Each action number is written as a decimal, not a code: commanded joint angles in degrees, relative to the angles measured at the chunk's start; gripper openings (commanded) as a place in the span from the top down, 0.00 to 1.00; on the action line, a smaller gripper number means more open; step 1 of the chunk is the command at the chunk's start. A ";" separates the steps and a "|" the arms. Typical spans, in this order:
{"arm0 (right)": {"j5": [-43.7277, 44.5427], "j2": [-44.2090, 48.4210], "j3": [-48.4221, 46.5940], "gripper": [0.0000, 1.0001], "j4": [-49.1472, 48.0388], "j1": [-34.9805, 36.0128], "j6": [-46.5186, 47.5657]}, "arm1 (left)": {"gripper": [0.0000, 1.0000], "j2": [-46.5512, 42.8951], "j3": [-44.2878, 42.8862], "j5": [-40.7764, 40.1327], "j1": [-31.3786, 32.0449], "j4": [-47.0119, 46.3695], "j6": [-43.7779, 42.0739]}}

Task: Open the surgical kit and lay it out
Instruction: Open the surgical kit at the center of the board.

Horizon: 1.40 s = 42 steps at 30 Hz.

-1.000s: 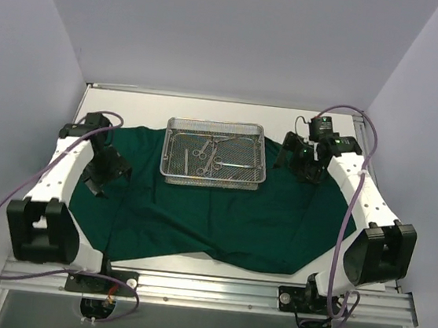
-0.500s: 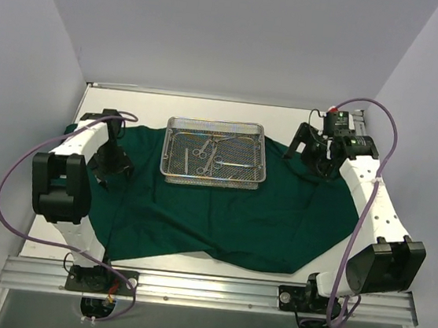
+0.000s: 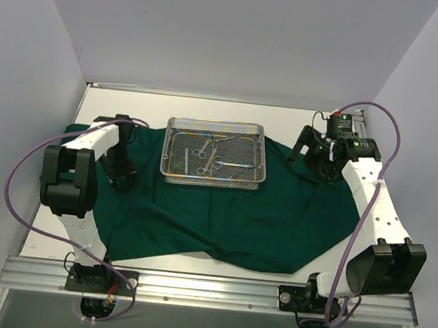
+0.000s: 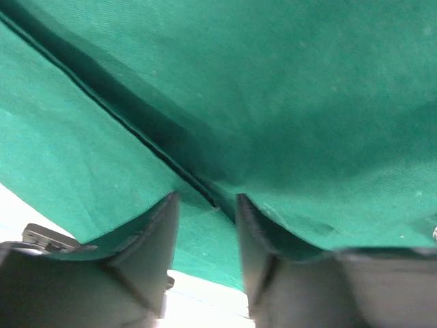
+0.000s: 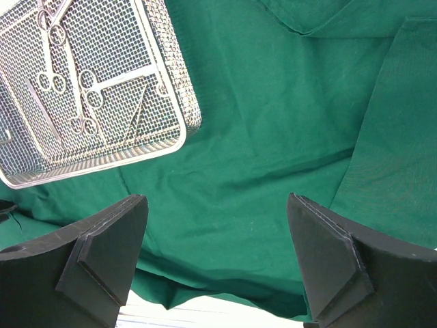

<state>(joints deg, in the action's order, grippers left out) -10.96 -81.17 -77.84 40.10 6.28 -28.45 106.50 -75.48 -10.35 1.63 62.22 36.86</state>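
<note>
Left pincer [image 4: 207, 205] half closed, pressed down on the dark green cloth [image 3: 260, 216] at left of the top view, fingers straddling a fold; cannot tell if it's pinched. Right pincer [image 5: 215, 225] wide apart, empty, over cloth at upper right. Mesh tray [image 3: 210, 183] with steel instruments [image 3: 208, 153] sits on cloth, upper centre.

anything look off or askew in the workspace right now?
Nothing spilled or damaged. The green cloth lies rumpled rather than flat, with a fold on its left side and a wavy near edge. The mesh tray sits squarely on it, and the instruments inside lie criss-crossed, not yet laid out.
</note>
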 commanded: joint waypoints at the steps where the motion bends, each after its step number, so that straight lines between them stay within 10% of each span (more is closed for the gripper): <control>1: -0.73 0.92 0.59 0.15 1.04 -0.75 1.11 | 0.55 -0.32 -1.95 -0.90 0.66 -0.78 -0.21; 11: -2.48 -0.57 1.20 0.15 -0.11 -0.48 1.99 | 0.97 -6.30 -1.07 -4.07 -0.30 2.82 0.49; 20: -3.27 -3.82 -2.92 0.15 -1.51 6.80 1.73 | 0.98 -20.26 2.35 -5.47 -7.86 9.23 2.69; 26: -7.57 -5.58 -3.72 0.15 -5.46 13.30 0.15 | 0.98 -36.08 7.10 -0.91 -24.11 11.17 2.69; 42: -11.89 -6.64 -6.62 0.15 -8.90 24.74 -0.47 | 0.98 -56.49 2.44 -20.24 -35.98 32.97 8.84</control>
<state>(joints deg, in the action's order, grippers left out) -22.00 -88.20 -81.71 31.22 30.15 -29.52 51.42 -70.87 -26.85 -33.12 76.75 43.13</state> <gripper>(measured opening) 0.852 0.031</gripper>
